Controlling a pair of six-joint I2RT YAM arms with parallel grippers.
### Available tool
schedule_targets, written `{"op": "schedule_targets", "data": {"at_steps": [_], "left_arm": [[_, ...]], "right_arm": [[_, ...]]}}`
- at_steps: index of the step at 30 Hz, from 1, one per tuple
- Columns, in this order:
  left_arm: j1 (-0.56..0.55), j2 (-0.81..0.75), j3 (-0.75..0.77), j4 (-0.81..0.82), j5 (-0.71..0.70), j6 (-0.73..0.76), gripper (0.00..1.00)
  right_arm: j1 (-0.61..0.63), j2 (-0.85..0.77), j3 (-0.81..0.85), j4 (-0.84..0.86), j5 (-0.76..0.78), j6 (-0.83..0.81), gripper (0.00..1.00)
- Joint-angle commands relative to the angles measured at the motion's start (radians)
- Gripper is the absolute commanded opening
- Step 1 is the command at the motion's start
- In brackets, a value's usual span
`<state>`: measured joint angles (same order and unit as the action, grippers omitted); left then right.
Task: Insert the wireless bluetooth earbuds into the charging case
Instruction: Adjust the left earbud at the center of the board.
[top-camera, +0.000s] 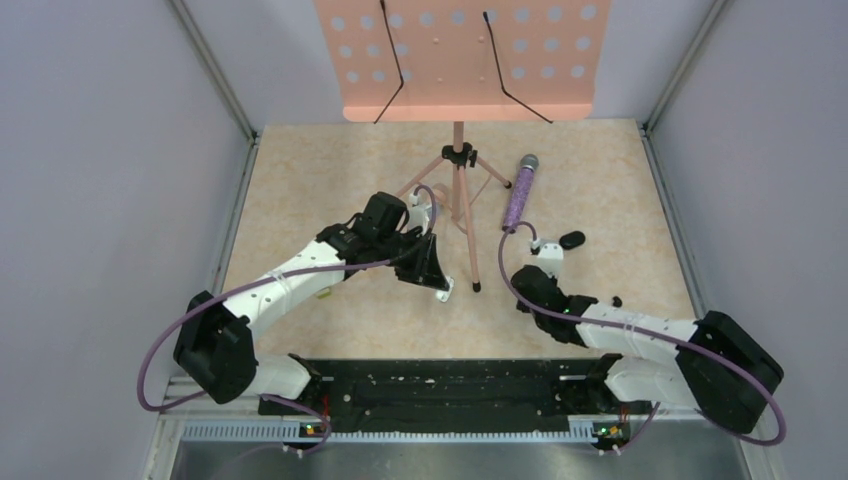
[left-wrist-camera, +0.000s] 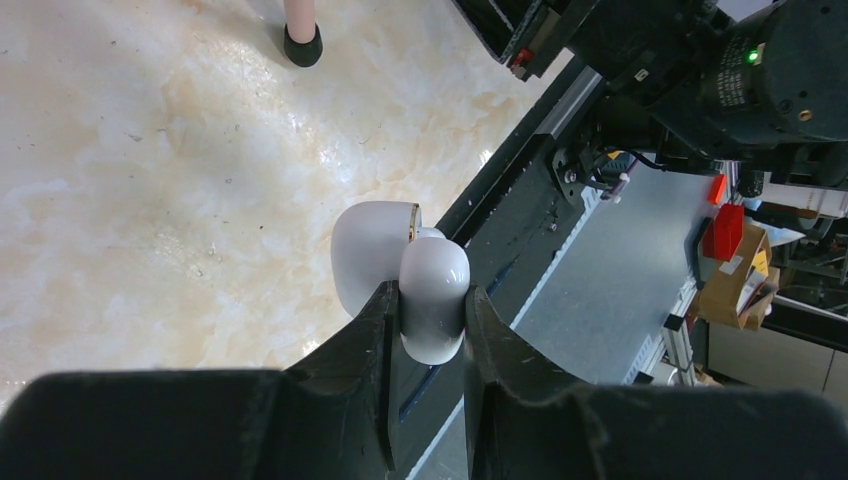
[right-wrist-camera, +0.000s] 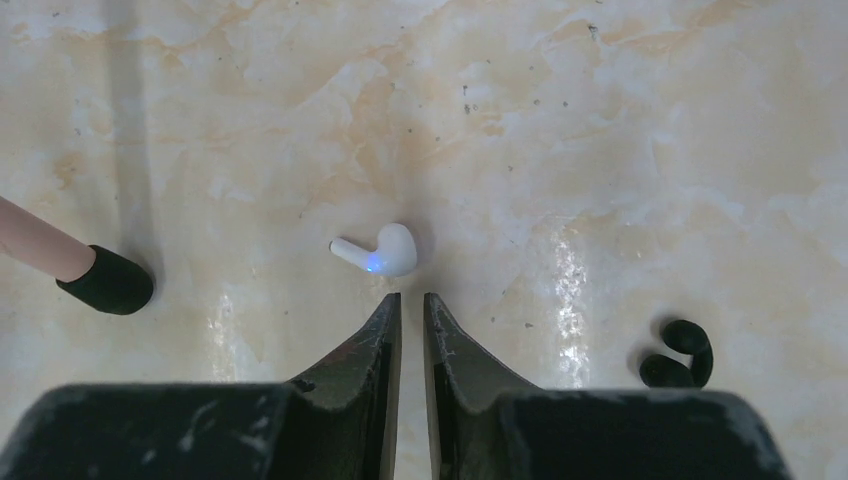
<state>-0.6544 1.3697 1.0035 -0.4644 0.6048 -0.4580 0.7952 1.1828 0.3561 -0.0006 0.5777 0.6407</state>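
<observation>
Right fingers (right-wrist-camera: 372, 345) behind earbud (right-wrist-camera: 385, 250); left fingers (left-wrist-camera: 372, 345) clamp case (left-wrist-camera: 435, 290).

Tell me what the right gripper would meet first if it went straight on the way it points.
Most likely the white earbud on the table: it lies just ahead of the right gripper, slightly left of centre. Height is unclear, so the gripper might pass over it or touch the tabletop first.

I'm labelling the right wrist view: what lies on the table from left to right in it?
In order: black foot of the pink stand leg → white earbud → small black curled piece.
</observation>
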Motion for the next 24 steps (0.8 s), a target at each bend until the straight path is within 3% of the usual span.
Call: {"op": "schedule_targets", "data": {"at_steps": [1, 6, 8, 10, 12, 17, 24], "left_arm": [[0.003, -0.037, -0.01, 0.033, -0.007, -0.002, 0.0], [0.003, -0.032, -0.007, 0.043, -0.012, -0.01, 0.0], [0.004, -0.031, -0.006, 0.049, -0.011, -0.011, 0.0], [0.003, -0.031, -0.008, 0.052, -0.01, -0.013, 0.0], [0.003, -0.033, -0.011, 0.055, -0.01, -0.014, 0.0], [0.003, -0.042, -0.022, 0.059, -0.013, -0.02, 0.0], [0.004, -0.06, -0.035, 0.058, -0.015, -0.021, 0.0]], "right_arm": [[-0.022, -0.094, 0.063, -0.129, -0.038, 0.038, 0.12], [-0.064, -0.192, 0.121, -0.279, -0.127, 0.054, 0.12], [-0.1, -0.203, 0.141, -0.305, -0.202, 0.019, 0.18], [-0.144, -0.181, 0.167, -0.333, -0.266, -0.003, 0.32], [-0.199, -0.143, 0.189, -0.349, -0.308, 0.006, 0.35], [-0.268, -0.069, 0.188, -0.231, -0.369, 0.054, 0.41], [-0.283, 0.125, 0.258, -0.093, -0.393, -0.003, 0.41]]}}
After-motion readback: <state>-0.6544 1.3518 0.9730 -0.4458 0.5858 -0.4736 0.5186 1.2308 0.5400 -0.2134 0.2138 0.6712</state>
